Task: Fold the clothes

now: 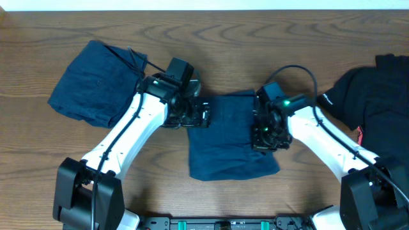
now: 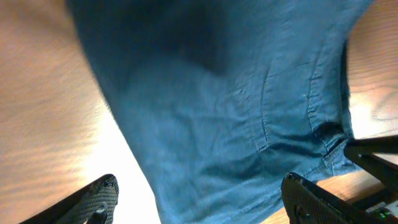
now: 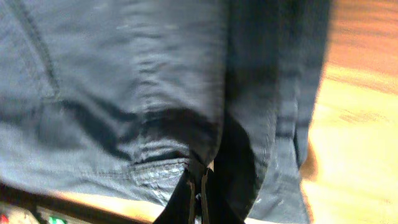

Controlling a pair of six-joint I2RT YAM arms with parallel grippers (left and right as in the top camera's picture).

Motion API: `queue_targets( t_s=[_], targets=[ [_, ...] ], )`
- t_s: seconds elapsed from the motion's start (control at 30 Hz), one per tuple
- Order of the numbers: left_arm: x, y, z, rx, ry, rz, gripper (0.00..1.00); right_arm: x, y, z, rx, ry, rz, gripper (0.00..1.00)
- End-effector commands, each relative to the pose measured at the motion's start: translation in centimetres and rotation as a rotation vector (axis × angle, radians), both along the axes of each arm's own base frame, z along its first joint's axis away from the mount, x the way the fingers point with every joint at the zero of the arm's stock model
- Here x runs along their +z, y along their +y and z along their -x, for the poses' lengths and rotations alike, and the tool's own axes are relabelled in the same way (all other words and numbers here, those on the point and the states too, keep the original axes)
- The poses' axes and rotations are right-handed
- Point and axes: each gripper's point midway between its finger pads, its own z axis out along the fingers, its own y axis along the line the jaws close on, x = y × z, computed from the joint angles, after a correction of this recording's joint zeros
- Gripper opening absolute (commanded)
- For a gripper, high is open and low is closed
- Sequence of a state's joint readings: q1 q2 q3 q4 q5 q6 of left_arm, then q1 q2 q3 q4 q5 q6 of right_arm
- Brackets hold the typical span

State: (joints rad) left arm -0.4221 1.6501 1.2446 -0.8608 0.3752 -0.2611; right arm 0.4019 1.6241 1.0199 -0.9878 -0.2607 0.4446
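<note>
Top-down overhead; wrist views close on shorts

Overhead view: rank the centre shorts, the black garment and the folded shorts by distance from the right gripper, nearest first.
From the right gripper:
1. Centre shorts, right at it, mid-table.
2. Black garment, at the table's right edge.
3. Folded shorts, upper left of the table.

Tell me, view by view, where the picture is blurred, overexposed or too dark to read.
Overhead: sharp and evenly lit, though the black garment shows hardly any detail. Left wrist: the shorts are soft, and white glare washes out the table beside them. Right wrist: blurred throughout, with deep shadow in the fabric fold and overexposed wood at the picture's right edge.
</note>
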Motion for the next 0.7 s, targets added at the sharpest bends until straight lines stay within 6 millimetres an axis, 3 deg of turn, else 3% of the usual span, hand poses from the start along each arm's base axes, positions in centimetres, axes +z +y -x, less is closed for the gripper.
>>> queue_targets(
  t_s=[0.0,0.23,0.47,0.57,0.67],
  targets=[
    [-0.4,-2.3,1.0,-0.065,0.006,0.052,0.86,-0.6,-3.1,-0.6,-0.188,0.005,0.153,0.01],
    [-2.6,-6.2,1.6,-0.187,-0.056,0.041,0.85,-1.6,-6.9,-0.7,-0.336,-0.042,0.36,0.01],
    [-7.0,-7.2,0.0,-0.365,-0.143,-0.037,0.4,-3.4,-8.4,1.0,-0.36,-0.006,0.398,0.01],
    [-8.7,-6.7,-1.4,-0.339,-0.147,-0.053,0.26,-3.8,-8.9,1.7,-0.362,0.01,0.415,0.01],
    [-10.1,-5.7,-2.6,-0.305,-0.137,-0.062,0.25,-4.0,-9.4,2.1,-0.362,0.017,0.439,0.01]
  ],
)
